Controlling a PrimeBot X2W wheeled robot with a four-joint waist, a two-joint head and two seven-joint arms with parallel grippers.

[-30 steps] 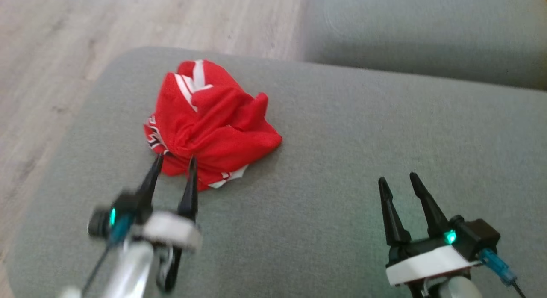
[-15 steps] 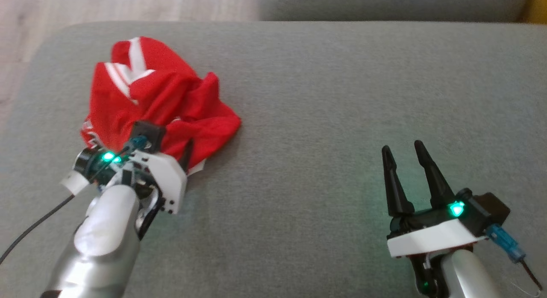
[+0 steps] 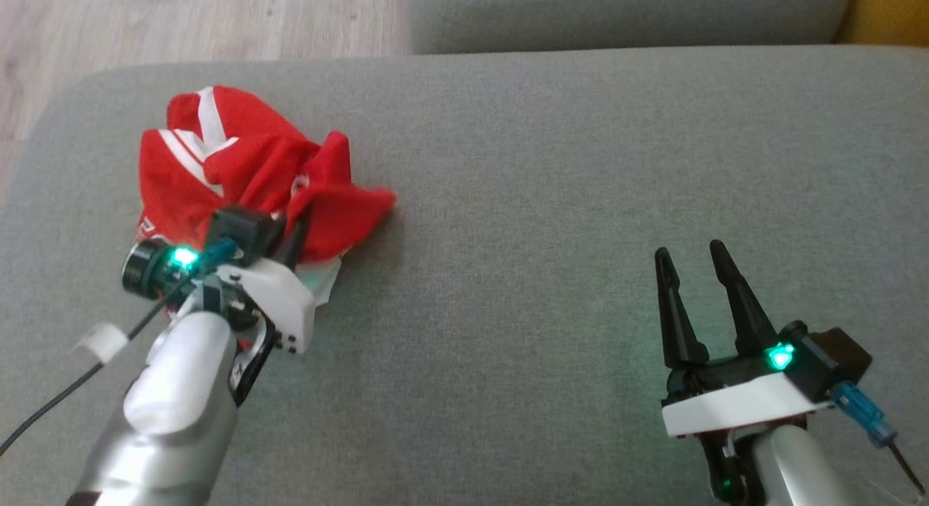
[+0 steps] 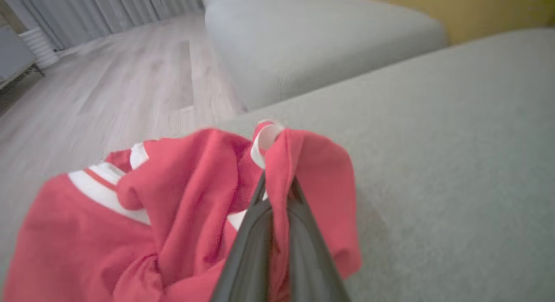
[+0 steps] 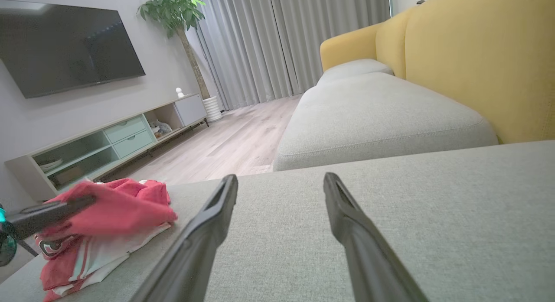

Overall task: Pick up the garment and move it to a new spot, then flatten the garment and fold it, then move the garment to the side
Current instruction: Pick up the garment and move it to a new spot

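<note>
While the left hand (image 4: 277, 187) pinches a fold of the red garment (image 3: 239, 165), lift slowly so the bundle clears the sofa cushion (image 3: 544, 201); right hand (image 3: 689, 263) hovers open, empty.

Soft, even daylight — slight motion blur, wide-angle stretch at edges

Head looks down, wrists look low; all share the garment (image 3: 239, 168).

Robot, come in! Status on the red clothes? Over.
Left gripper shut on red garment. Right gripper open, apart from it. Garment crumpled on grey cushion. Nothing blocking.
</note>
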